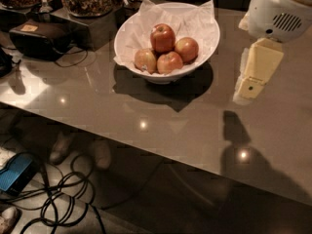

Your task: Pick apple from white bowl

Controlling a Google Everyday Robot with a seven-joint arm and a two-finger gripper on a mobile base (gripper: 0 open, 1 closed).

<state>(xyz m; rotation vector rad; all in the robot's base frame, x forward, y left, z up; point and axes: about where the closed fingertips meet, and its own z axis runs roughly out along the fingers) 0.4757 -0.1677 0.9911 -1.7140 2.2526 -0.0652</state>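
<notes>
The task stands at the approach step: nothing is grasped, and the apple (162, 37) sits on top of the pile in the white bowl (127, 29), resting on three paler apples (169, 62) and the crumpled paper lining (200, 19). The pincer (248, 84) hangs to the right of the bowl, near its rim but clear of it, well above the bare worktop (146, 116) where it casts a shadow. It is fully open. The arm's white housing (278, 9) comes in from the upper right corner, with the cream pincer pointing down and slightly leftward. The next move likely calls for travelling left until centred over the red apple, then descending from above without nudging its neighbours or snagging the paper.
</notes>
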